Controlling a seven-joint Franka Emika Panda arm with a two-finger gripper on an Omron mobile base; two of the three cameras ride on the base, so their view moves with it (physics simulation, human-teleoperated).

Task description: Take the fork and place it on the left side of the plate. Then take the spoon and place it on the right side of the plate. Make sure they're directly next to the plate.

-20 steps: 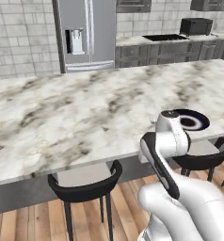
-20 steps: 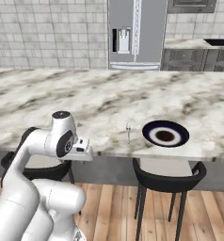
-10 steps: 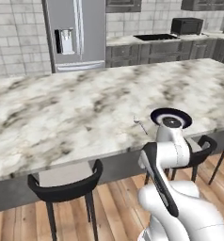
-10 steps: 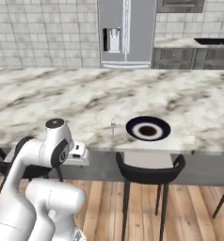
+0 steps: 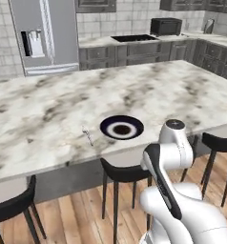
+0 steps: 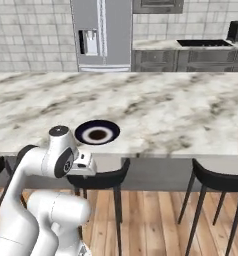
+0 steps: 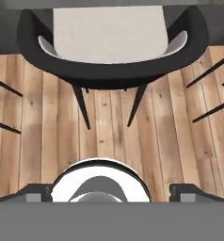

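The pincer [image 7: 112,195] points straight down at the floor, held out in front of the counter edge; its two dark tips sit wide apart at the bottom corners of the hand view, so it reads as released, with nothing between them. Directly under it lie wood planks and a stool [image 7: 109,42] with a pale square seat in a curved black shell on thin black legs.

Outward and above, the plate [image 5: 121,128] sits near the front edge of the counter [image 5: 48,119]; it is round and shallow, with a dark rim, a white ring and a brown centre. A slim silver utensil [image 5: 88,136] lies on the marble near the plate's left, apart from it and close to the edge; at this size I cannot tell fork from spoon, and I cannot make out the other one with any certainty.

Risks, as I judge them: the arm has to reach in over the counter, and could knock the counter edge or the stool on the way; thin flat metal on polished, veined marble gives the fingers little to bite, so it may skid or be pushed off the near edge; a mistaken pick would put the wrong piece on the wrong side; a careless set-down could nudge the plate or leave a gap.
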